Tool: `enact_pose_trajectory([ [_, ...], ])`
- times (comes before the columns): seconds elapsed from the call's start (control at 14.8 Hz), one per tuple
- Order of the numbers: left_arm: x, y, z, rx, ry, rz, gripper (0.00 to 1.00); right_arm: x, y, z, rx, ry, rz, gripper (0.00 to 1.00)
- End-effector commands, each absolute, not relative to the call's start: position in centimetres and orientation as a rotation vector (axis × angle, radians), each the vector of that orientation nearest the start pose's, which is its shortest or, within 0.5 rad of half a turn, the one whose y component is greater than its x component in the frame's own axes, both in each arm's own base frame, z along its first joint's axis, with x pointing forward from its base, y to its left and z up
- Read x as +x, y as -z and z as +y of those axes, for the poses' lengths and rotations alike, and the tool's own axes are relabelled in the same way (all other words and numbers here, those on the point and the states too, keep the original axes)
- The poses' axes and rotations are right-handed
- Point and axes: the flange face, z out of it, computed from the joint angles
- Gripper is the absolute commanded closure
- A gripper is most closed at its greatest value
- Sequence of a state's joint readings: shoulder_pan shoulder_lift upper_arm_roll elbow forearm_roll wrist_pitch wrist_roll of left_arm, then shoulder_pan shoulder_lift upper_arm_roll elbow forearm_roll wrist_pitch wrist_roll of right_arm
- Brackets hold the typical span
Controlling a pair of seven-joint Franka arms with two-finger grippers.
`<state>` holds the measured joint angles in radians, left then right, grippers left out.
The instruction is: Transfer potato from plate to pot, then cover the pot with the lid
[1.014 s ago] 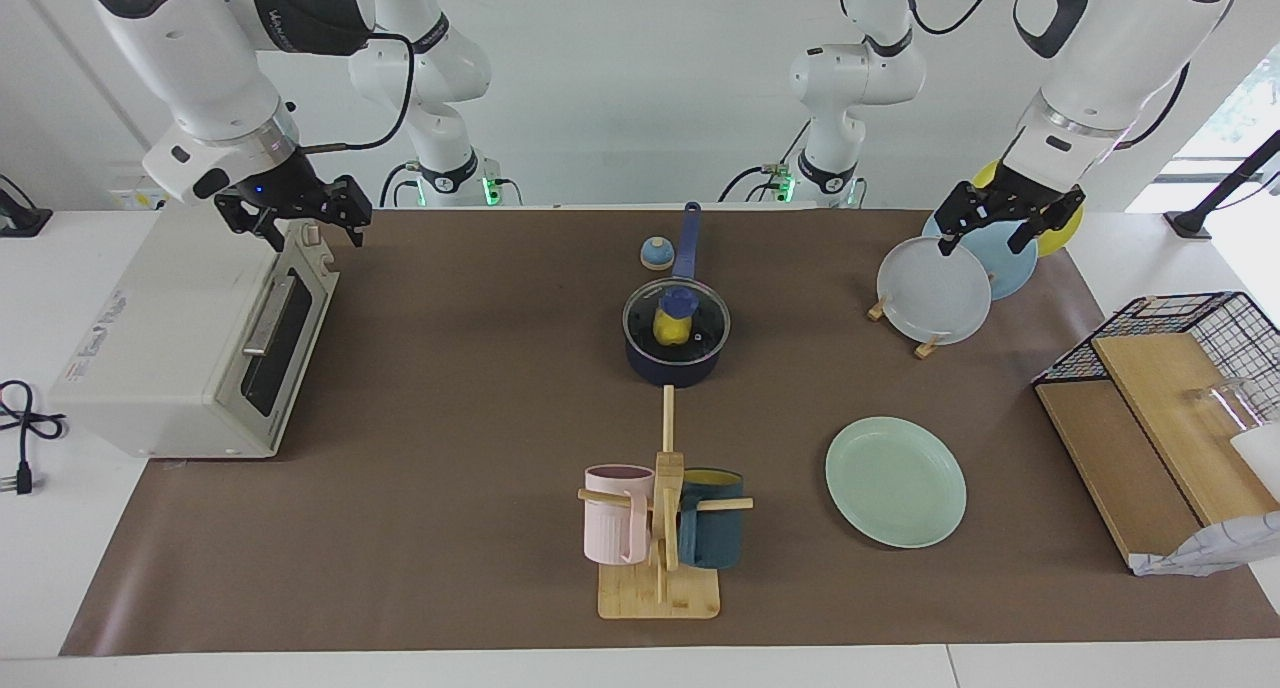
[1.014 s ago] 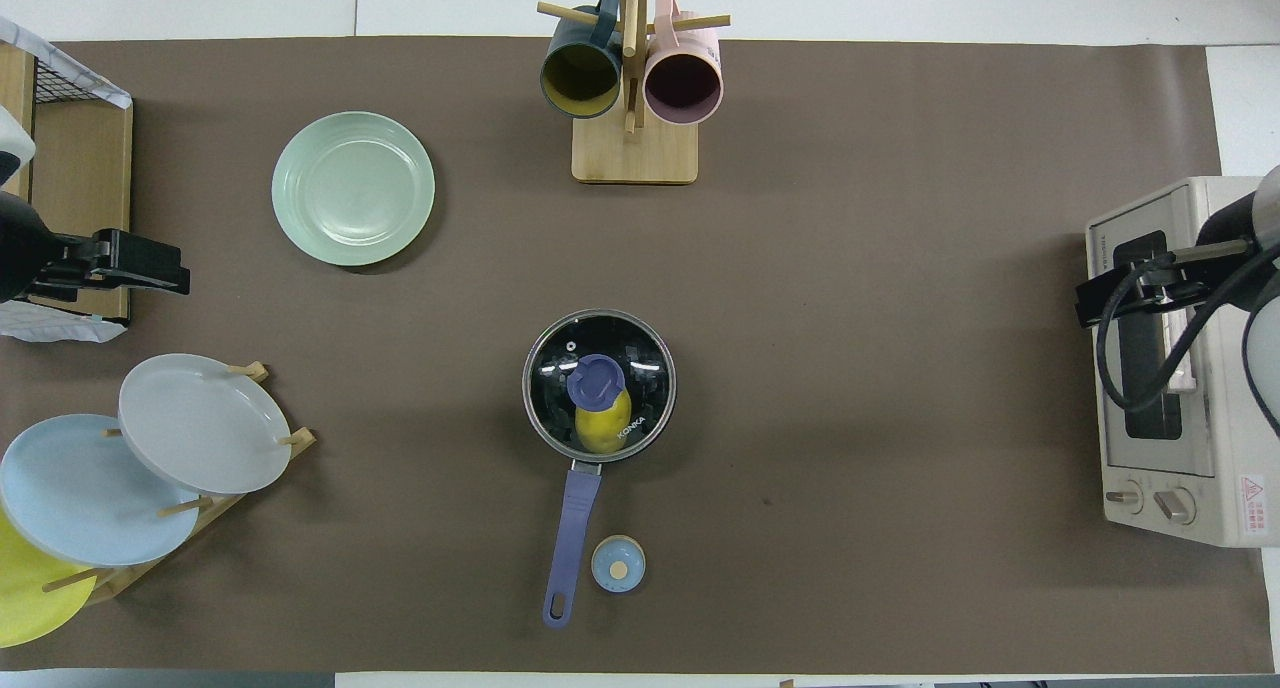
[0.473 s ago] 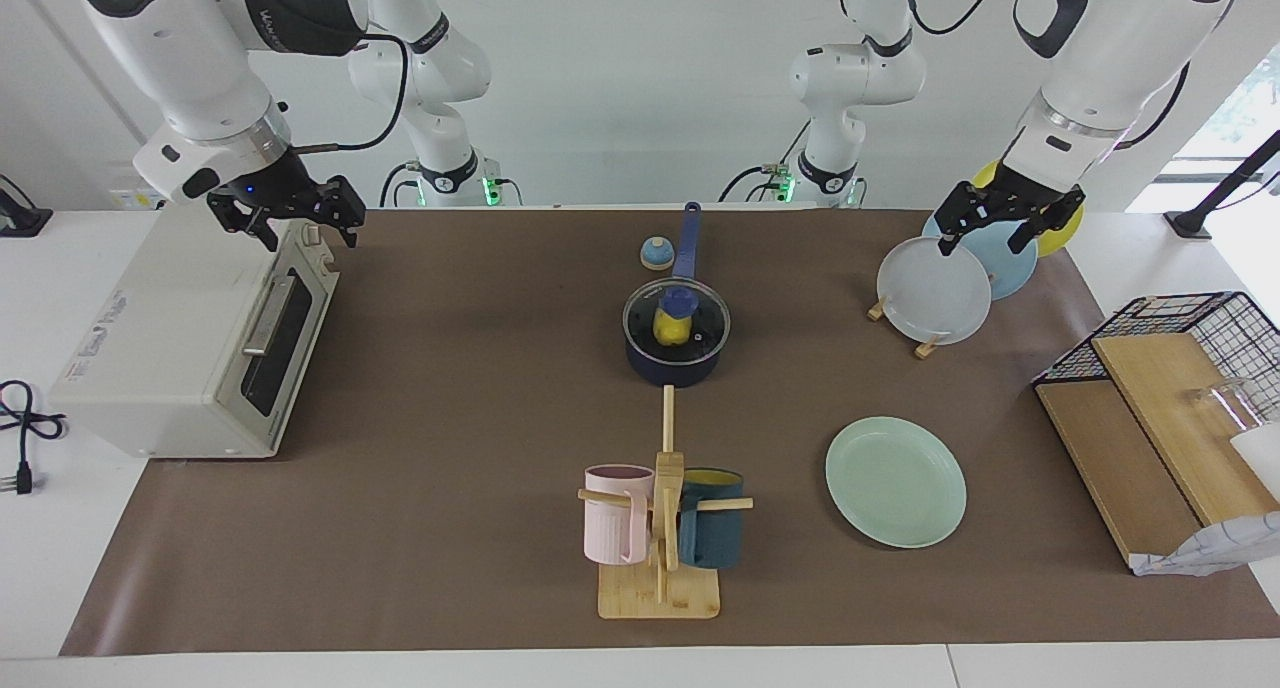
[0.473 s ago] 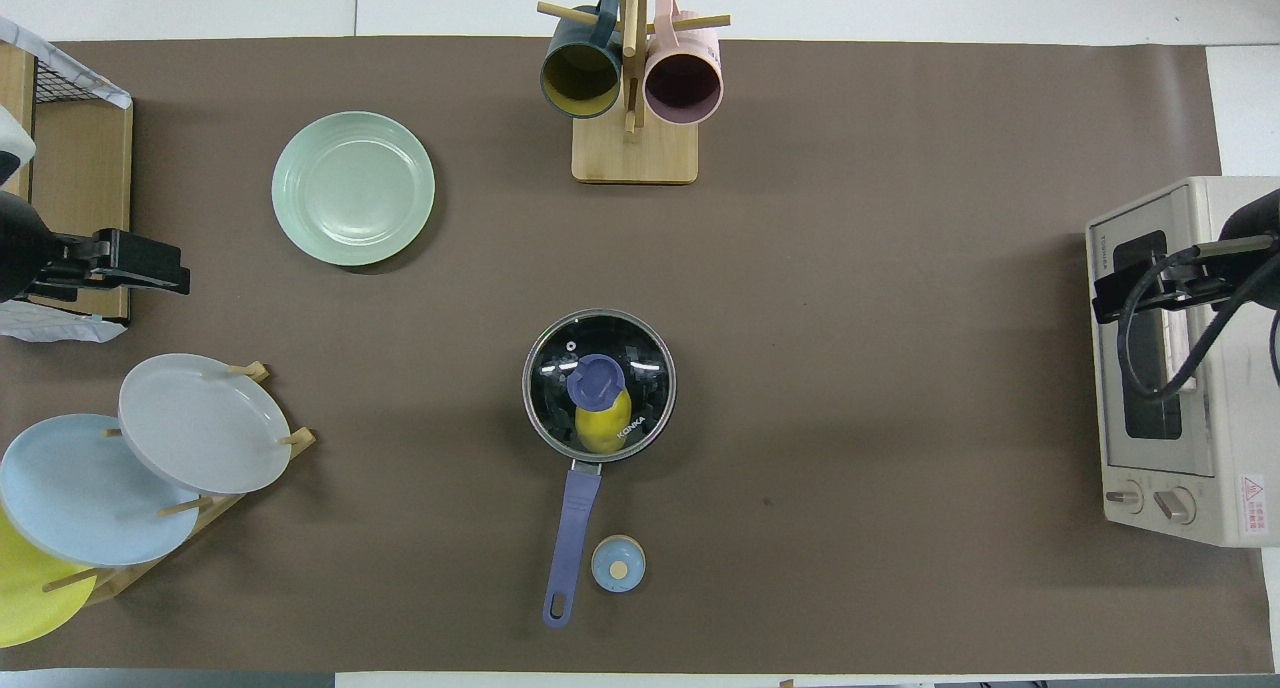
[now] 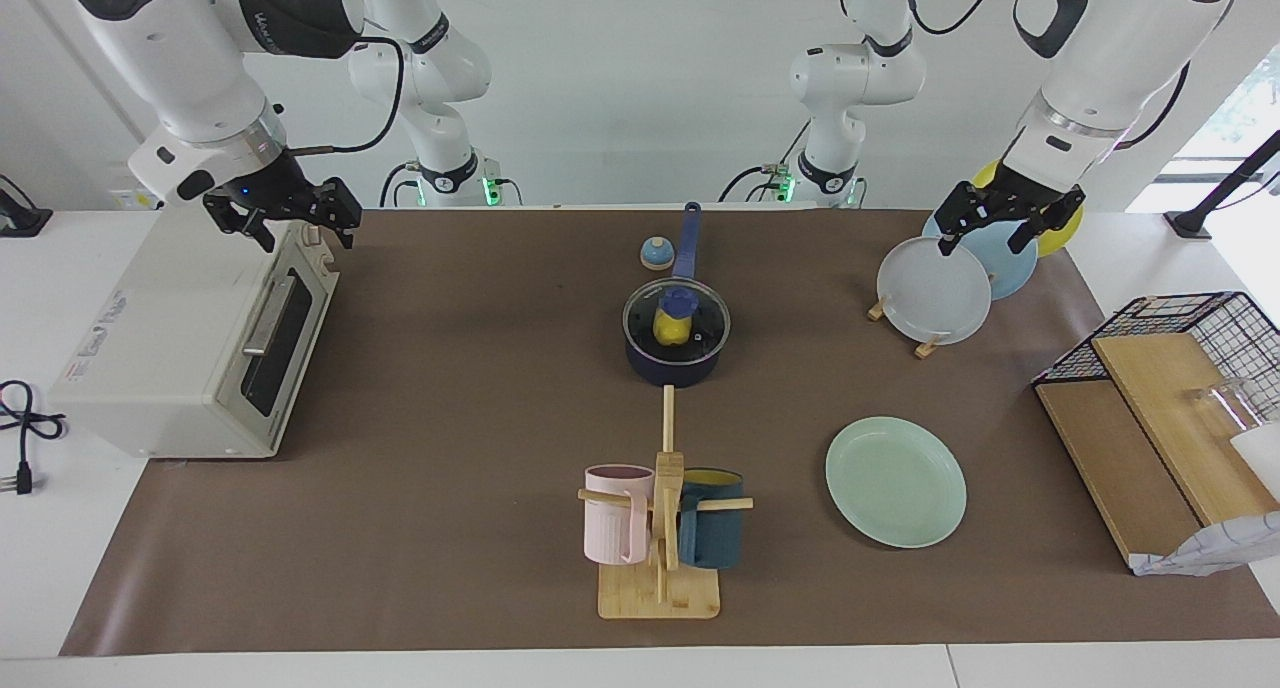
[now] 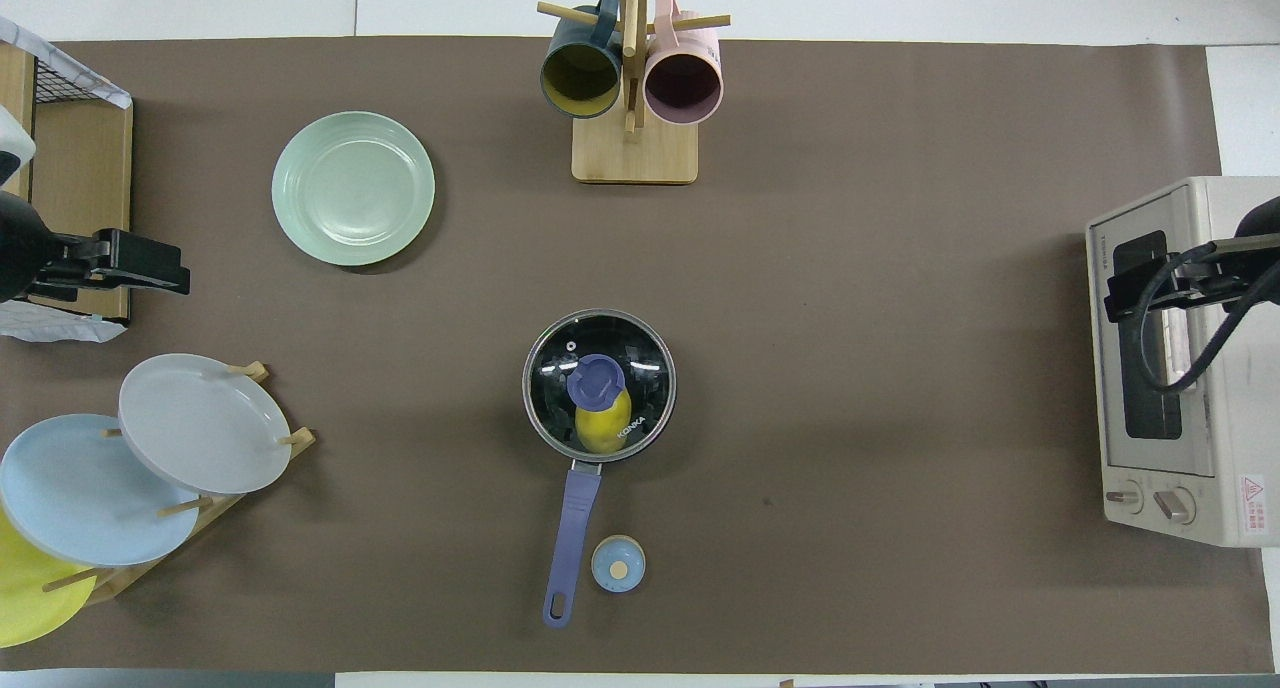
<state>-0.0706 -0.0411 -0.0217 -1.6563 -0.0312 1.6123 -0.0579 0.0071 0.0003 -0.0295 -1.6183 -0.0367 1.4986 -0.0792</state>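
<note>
Brown matting covers the table. Right gripper (image 5: 296, 219) hangs over the toaster oven (image 5: 190, 338), fingers spread, empty. Mid-table, the pot (image 5: 676, 353) holds the potato (image 5: 670, 330) under its lid (image 5: 677, 319) (seated flat). Farther from the robots, toward the left arm's end, lies the bare plate (image 5: 895, 481). Left gripper (image 5: 990, 230) hovers near the plate rack (image 5: 925, 345), spread, empty.

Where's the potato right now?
The potato sits inside the pot mid-table under the glass lid, with the bell beside the pot's handle.
</note>
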Motion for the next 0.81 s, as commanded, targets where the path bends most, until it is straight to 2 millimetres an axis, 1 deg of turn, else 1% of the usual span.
enact_pose_trajectory([
  [0.0, 53.38, -61.21, -5.02, -3.159, -0.004, 0.059, 0.0, 54.74, -59.82, -1.48, -3.159, -0.179, -0.067, 0.0],
  [0.74, 53.38, -61.21, -5.02, -3.159, -0.004, 0.059, 0.0, 54.78, -59.97, -1.35, -3.155, -0.171, -0.07, 0.0],
])
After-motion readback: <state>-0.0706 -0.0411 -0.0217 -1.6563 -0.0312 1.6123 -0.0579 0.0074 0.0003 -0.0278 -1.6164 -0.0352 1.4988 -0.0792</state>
